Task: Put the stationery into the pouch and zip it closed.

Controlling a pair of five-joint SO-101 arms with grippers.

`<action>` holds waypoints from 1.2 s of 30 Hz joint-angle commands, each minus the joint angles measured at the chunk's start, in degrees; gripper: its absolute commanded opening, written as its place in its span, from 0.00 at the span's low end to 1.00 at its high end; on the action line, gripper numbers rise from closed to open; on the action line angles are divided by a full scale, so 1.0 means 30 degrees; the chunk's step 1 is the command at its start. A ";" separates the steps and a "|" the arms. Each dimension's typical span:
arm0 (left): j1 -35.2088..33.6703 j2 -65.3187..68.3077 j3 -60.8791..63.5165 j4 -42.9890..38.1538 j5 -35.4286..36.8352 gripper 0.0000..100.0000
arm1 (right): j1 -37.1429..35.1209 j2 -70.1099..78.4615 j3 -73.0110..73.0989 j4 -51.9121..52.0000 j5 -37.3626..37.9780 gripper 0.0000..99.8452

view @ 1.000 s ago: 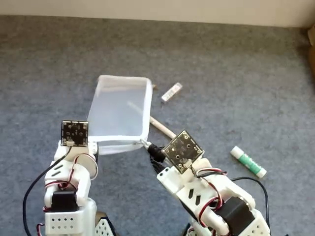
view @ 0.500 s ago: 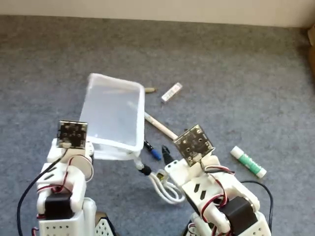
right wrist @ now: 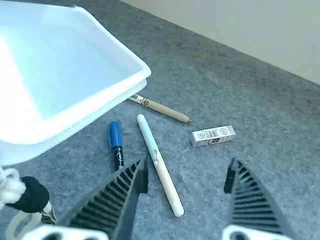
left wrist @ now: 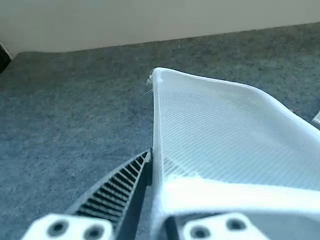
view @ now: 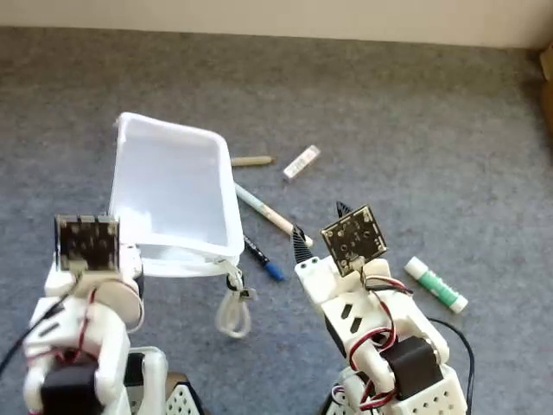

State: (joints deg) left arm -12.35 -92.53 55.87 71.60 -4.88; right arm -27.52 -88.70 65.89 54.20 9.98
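The white mesh pouch is tilted up off the carpet, with my left gripper shut on its near edge. A white cord loop hangs from the pouch's near corner. My right gripper stands open just right of the pouch, above a pale pen. Beside that pen lie a blue-capped pen, a tan pencil and a small white eraser box. From above, my right gripper is near the pale pen and the blue pen.
A green and white glue stick lies on the grey carpet right of the right arm. The pencil and the eraser box lie beyond the pouch's right side. A pale wall edge runs along the far side.
My left gripper has lifted the pouch and drawn it left, uncovering the pens. My right gripper has let go of the pouch's corner, opened, and drawn back to the right.
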 commanded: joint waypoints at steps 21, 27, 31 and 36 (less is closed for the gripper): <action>-0.0571 1.6015 -1.7187 0.8821 0.2344 0.01 | 0.1245 -0.0132 -0.0366 -0.0132 -0.1231 0.23; -0.2359 1.8652 -1.7626 0.8821 0.2344 0.01 | 0.1392 -0.0103 -0.1832 0.1451 -0.1260 0.23; -0.2447 1.9853 -1.7538 0.8821 0.2344 0.01 | 0.1363 0.1216 -0.3150 0.2593 -0.1289 0.23; -0.2447 1.9971 -1.7538 0.8791 0.2462 0.01 | 0.1333 0.6696 -0.7282 0.5114 -0.1319 0.19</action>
State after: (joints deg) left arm -18.86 -32.66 6.02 97.98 1.80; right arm -24.00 -78.51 53.32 65.80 6.55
